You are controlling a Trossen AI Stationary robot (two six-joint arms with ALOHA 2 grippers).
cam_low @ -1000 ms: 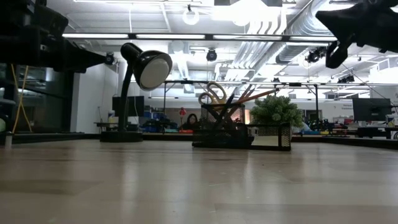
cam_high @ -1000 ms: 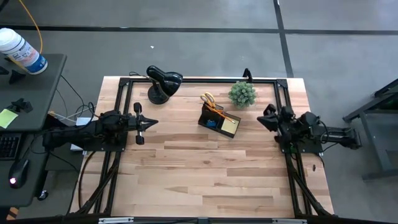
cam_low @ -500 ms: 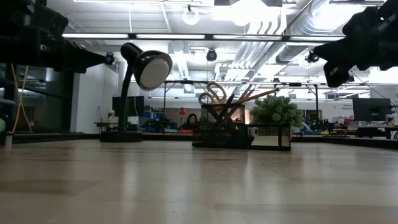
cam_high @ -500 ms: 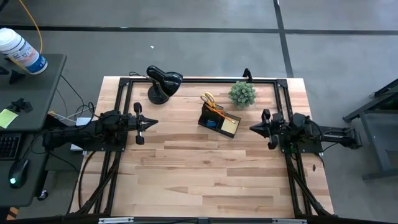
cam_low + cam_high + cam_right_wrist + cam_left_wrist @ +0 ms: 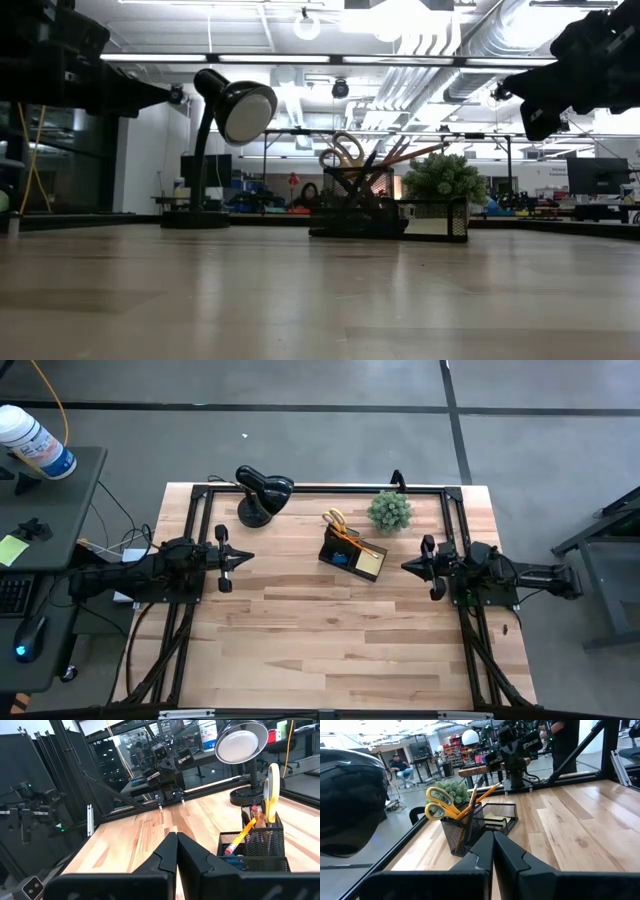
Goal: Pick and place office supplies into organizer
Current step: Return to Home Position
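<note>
Left wrist view has the left gripper with its two dark fingers pressed tip to tip, nothing between them. On the other wrist camera the right gripper is closed the same way and also empty.

From above, both grippers hang over the table, pointing at each other. The left one is well off at 9 o'clock of the organizer, and the right one is nearer, at 3 o'clock. Each arm runs outward to its own table edge.

The black mesh organizer stands toward 12 o'clock of the table's middle. Orange-handled scissors and an orange pencil stick up from its tall cup. The yellow sticky-note pad lies in the low tray beside a small blue block. Dark pens in the cup blur into the mesh, and anything smaller is too small to make out.

A green plant sits at 1 o'clock of the organizer, and a black lamp at 10 o'clock.

At table height both arms are dark shapes cut off at the upper corners, so their fingers cannot be read there.
</note>
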